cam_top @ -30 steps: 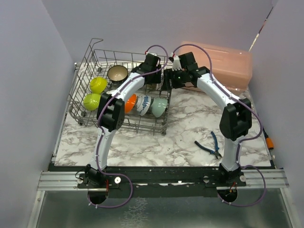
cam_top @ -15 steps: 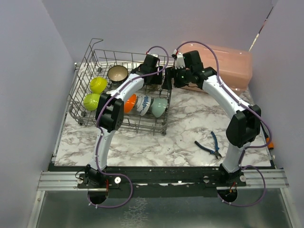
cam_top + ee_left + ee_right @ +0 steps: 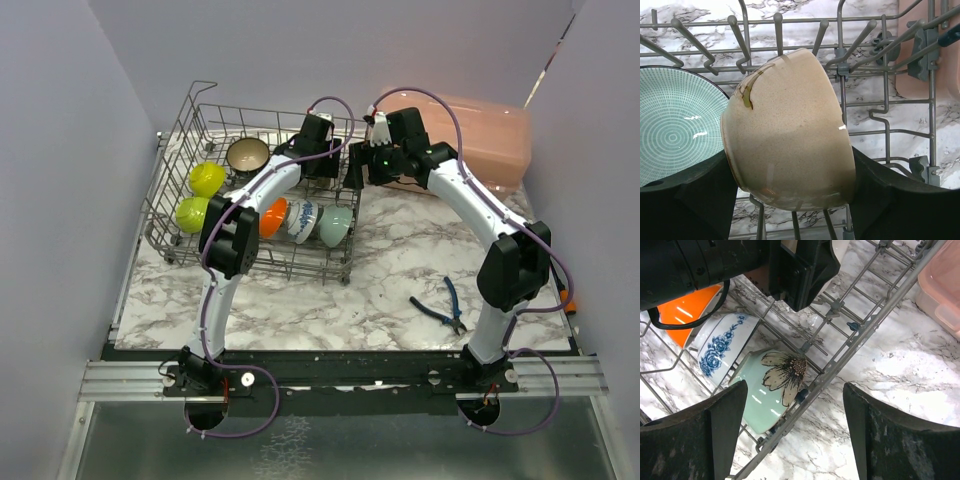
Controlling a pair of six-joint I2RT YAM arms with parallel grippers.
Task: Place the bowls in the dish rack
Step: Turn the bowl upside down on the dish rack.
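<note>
My left gripper is shut on a beige bowl, which lies on its side over the upright tines at the back right of the grey wire dish rack. A dark bowl with a teal ringed inside stands just left of it. In the top view the rack also holds two lime-yellow bowls, an orange bowl, a blue-patterned white bowl and a pale teal bowl. My right gripper is open and empty, hovering above the rack's right rim beside the left gripper.
A pink plastic lidded box stands at the back right, close behind my right arm. Blue-handled pliers lie on the marble table near the front right. Walls close in on both sides.
My right arm has risen a little, lifting its gripper higher above the rack's right rim. The left gripper with the beige bowl has hardly moved.
</note>
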